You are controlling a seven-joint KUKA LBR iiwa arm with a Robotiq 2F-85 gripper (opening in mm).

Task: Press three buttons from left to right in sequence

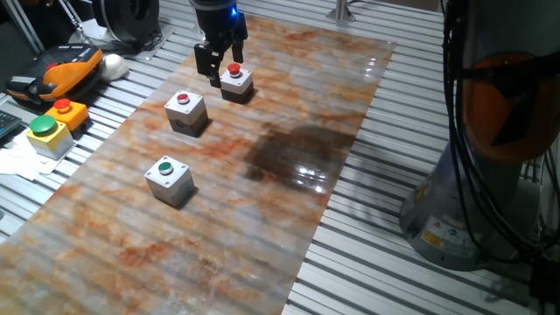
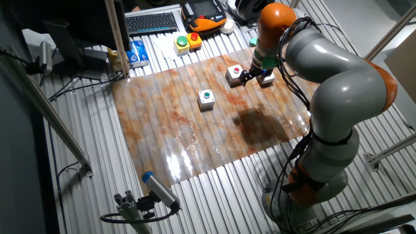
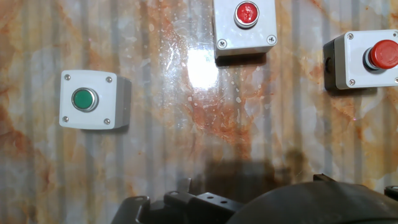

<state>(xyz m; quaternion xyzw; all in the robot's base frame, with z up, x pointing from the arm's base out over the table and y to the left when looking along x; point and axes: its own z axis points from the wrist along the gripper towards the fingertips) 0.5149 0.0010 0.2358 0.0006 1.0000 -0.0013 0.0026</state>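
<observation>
Hand view is showing only dark housing along its bottom edge; the fingertips are sitting out of frame there. In the other fixed view the grey-and-orange arm (image 2: pixel 325 71) is covering most of the far grey box with the red cap (image 2: pixel 266 79), and its cap is not making out.

The black two-finger pincer (image 1: pixel 220 68) is hanging tip-down high above the boxes, left of that far box (image 1: pixel 236 84) in the one fixed view. Its fingers are standing apart, a gap showing between them; nothing is sitting in the gap.

The three boxes are lying in a diagonal row on the rust-mottled glossy sheet (image 1: pixel 289 219) covering the slatted metal surface (image 1: pixel 367 262): grey box with green cap (image 1: pixel 169 180) nearest, middle grey box with red cap (image 1: pixel 186 112) next, each well apart from its neighbour. The sheet's right half is lying bare to its edge.

The arm is reaching over from the sheet's right side, wrist bending downward.
</observation>
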